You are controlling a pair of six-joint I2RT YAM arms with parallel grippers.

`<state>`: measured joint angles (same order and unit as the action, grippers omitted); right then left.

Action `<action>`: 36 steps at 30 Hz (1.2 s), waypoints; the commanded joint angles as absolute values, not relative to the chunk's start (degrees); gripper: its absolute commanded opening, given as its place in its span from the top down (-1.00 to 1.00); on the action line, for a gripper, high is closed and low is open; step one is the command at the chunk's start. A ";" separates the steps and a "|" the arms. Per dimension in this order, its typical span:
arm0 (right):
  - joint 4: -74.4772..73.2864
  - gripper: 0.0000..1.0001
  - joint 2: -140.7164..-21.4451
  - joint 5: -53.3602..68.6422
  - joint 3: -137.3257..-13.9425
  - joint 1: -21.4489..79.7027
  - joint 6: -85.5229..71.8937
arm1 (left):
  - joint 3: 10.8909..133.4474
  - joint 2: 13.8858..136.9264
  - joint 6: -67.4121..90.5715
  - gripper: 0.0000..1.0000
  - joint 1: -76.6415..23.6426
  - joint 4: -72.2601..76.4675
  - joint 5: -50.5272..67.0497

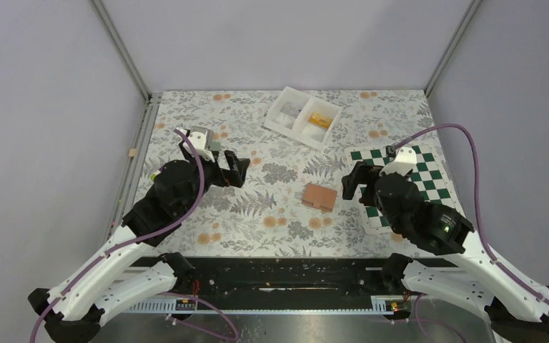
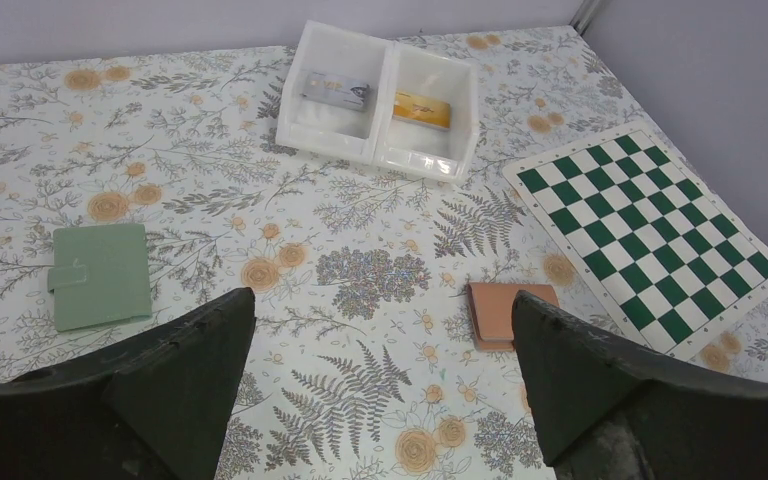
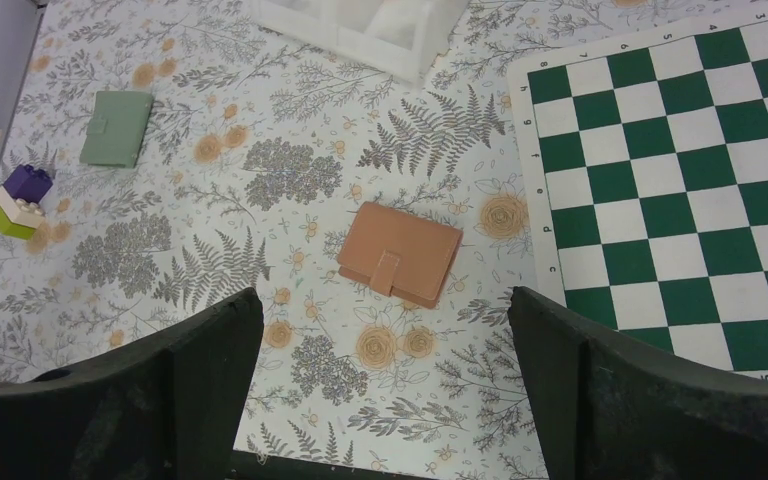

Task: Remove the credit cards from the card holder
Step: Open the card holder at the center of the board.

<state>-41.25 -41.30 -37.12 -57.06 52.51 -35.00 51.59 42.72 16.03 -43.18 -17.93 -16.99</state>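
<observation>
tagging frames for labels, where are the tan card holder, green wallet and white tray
tan card holder (image 3: 410, 245): right wrist view, middle of closed cover
green wallet (image 2: 102, 277): left wrist view, middle of cover
white tray (image 2: 325, 142): left wrist view, front wall of left compartment

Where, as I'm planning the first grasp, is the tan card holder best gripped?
Likely from straight above, jaws spanning the tan card holder across its narrower width, beside the tab: it lies closed and flat, no edge raised.
</observation>
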 commanded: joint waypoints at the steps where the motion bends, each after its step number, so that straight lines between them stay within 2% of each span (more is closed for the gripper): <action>1: -38.42 -0.99 -41.74 -39.13 -58.18 52.91 -35.41 | 51.65 42.23 15.87 -0.98 -43.24 -15.09 -16.54; 13: -31.41 -0.97 -41.94 -34.53 -52.83 52.93 -34.64 | 51.73 41.84 15.38 -0.97 -43.32 -15.54 -15.89; 17: -30.34 -0.95 -46.68 -38.24 -49.88 52.83 -31.82 | 52.19 42.62 16.87 -0.97 -43.29 -18.39 -17.93; 20: -31.96 -0.92 -53.12 -35.55 -50.86 52.74 -32.60 | 51.52 43.63 18.82 -0.95 -43.25 -19.88 -14.51; 22: -31.88 -0.82 -57.46 -34.00 -51.19 52.69 -33.87 | 51.69 44.58 19.46 -0.93 -43.32 -21.77 -13.25; 24: -29.99 -0.63 -61.32 -33.41 -50.16 52.35 -34.79 | 52.44 45.52 19.55 -0.93 -43.28 -24.19 -13.61; 28: -16.55 -0.35 -66.09 -23.58 -43.86 46.21 -34.57 | 52.17 44.16 17.71 -0.91 -43.29 -25.64 -14.87; 30: -14.42 -0.20 -69.38 -20.95 -43.66 43.24 -37.60 | 51.19 42.88 16.97 -0.91 -43.27 -25.09 -16.14; 36: -26.08 -0.09 -78.52 -25.49 -51.92 42.00 -52.57 | 50.19 41.12 16.64 -0.91 -43.24 -24.18 -18.44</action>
